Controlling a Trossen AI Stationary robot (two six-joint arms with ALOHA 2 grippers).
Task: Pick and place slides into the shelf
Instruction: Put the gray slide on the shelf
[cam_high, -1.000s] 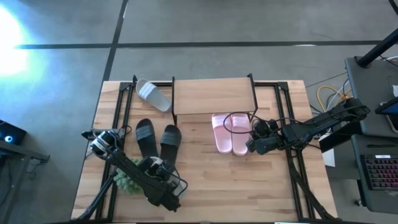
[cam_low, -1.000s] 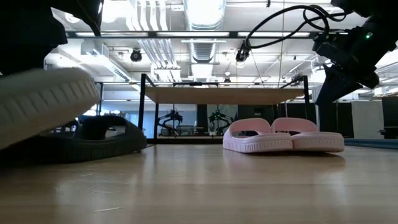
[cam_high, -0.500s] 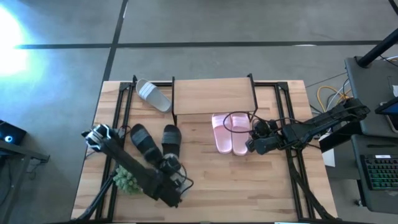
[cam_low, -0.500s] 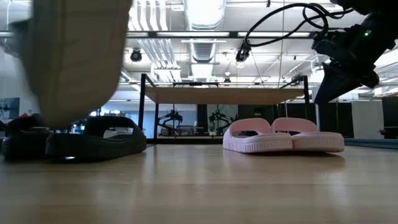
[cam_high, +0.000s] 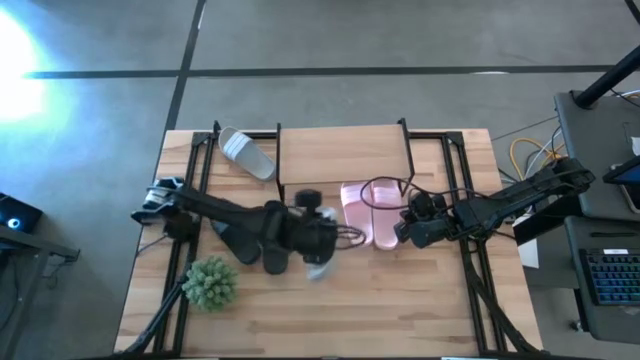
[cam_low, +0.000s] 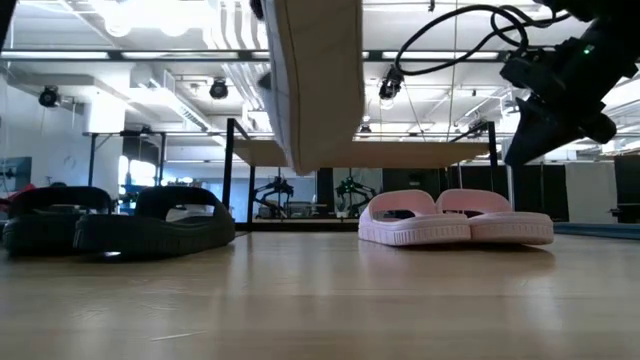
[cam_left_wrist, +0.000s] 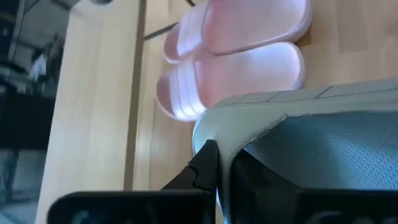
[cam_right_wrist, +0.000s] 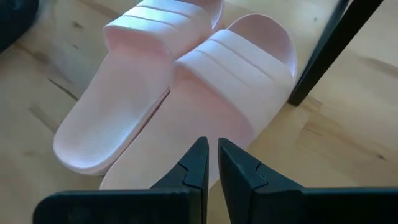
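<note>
My left gripper (cam_high: 314, 250) hangs over the table's middle, shut on a light grey-white slide (cam_low: 315, 80) held on edge above the wood. The other grey-white slide (cam_high: 246, 153) lies left of the shelf (cam_high: 343, 153). The pink pair (cam_high: 366, 214) lies sole down with its toes under the shelf's near edge. The black pair (cam_low: 120, 222) lies left of it, partly hidden by my left arm in the high view. My right gripper (cam_right_wrist: 209, 152) hovers shut just right of the pink pair. My left gripper pinches the grey-white slide at its rim (cam_left_wrist: 249, 109) between the two fingers. The slide is lifted clear of the table and stands nearly upright in the low view, its long side (cam_low: 300, 120) running up and down. The gripper itself hides the pads.
A green spiky plant ball (cam_high: 210, 283) sits near the table's near-left corner. The shelf's thin black legs (cam_right_wrist: 326, 53) stand beside the pink pair. Bare wood (cam_high: 400, 300) lies along the near edge. Cables and a desk show beyond the right edge.
My left arm has swung from the table's near-left part toward the right, carrying the grey-white slide over the black pair to just left of the pink pair. The slide has turned from a tilt to standing on edge. The plant ball now shows uncovered.
</note>
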